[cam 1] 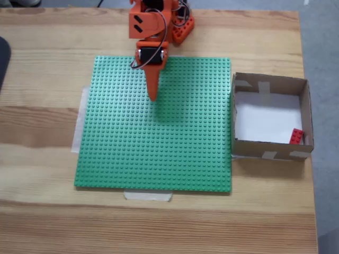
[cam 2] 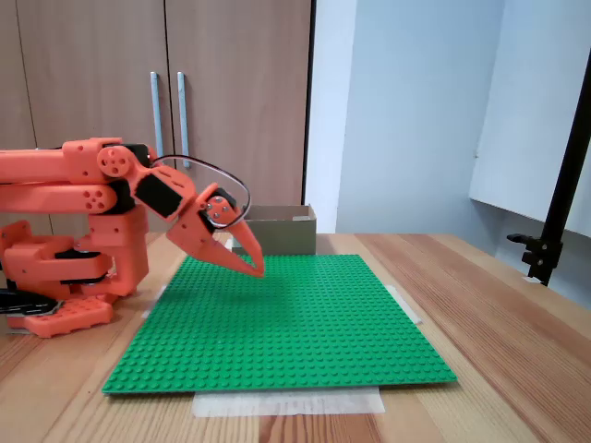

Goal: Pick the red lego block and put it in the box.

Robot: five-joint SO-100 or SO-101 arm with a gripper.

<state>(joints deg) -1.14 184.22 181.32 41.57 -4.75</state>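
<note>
The red lego block (cam 1: 296, 136) lies inside the box (cam 1: 271, 82), on its white floor in the near right corner. The box is brown cardboard with pale tape strips and stands right of the green baseplate (cam 1: 159, 153). In a fixed view from the side the box (cam 2: 282, 228) shows behind the baseplate (cam 2: 277, 323); the block is hidden there. My orange gripper (cam 1: 153, 96) hangs over the far middle of the baseplate, well left of the box. Its tips (cam 2: 257, 269) meet just above the studs, shut with nothing between them.
The orange arm's base (cam 2: 65, 295) stands at the far edge of the wooden table (cam 1: 42, 222). Tape strips (cam 1: 148, 196) hold the baseplate down. A black stand (cam 2: 554, 221) rises at the right table edge. Cupboard doors stand behind.
</note>
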